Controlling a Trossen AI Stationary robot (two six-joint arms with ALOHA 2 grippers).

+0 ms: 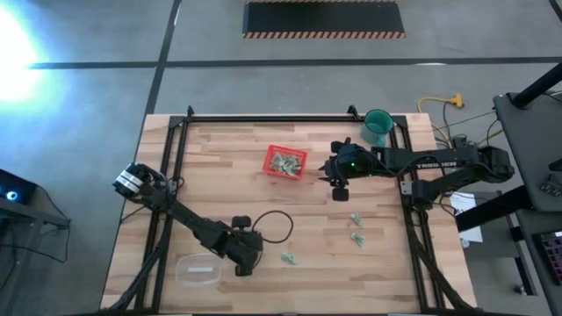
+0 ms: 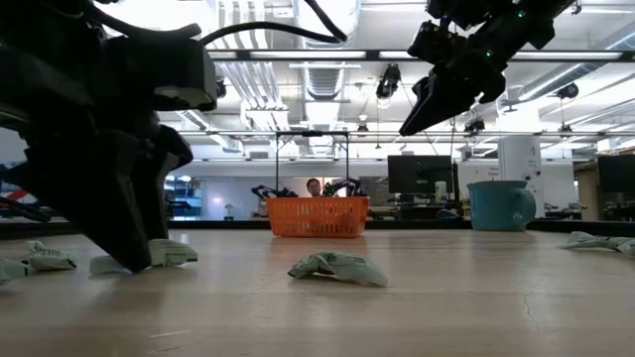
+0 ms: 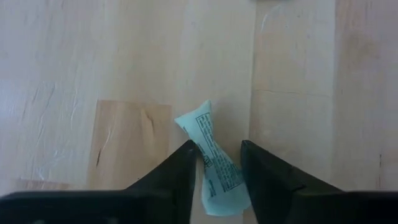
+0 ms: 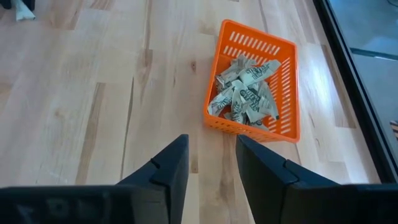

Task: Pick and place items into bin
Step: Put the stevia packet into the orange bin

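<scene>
High view: the bin (image 1: 285, 163) sits mid-desk toward the far side, already holding a heap of wrappers. Right gripper (image 1: 337, 175) hangs just right of it. Left gripper (image 1: 243, 260) is down at the near edge, beside a clear container (image 1: 198, 269). Loose wrappers remain: one (image 1: 287, 257) right of the left gripper, a small cluster (image 1: 356, 229) on the right half. Teal cup (image 1: 378, 126) at the far right, off the working path.

Low view: right gripper (image 2: 437, 99) held well above the desk (image 2: 417, 307), nothing visible between its fingers. Left gripper low, by a wrapper (image 2: 171, 254).

Left wrist view: fingers (image 3: 177, 171) narrow, straddling a pale-green wrapper (image 3: 211, 165); whether they actually pinch it, cannot tell. Judged step: pickup. Next: close, lift, carry to the bin.

Right wrist view: fingers (image 4: 171, 165) partly apart, empty, facing the bin (image 4: 283, 127). It may crowd the left arm's approach.
</scene>
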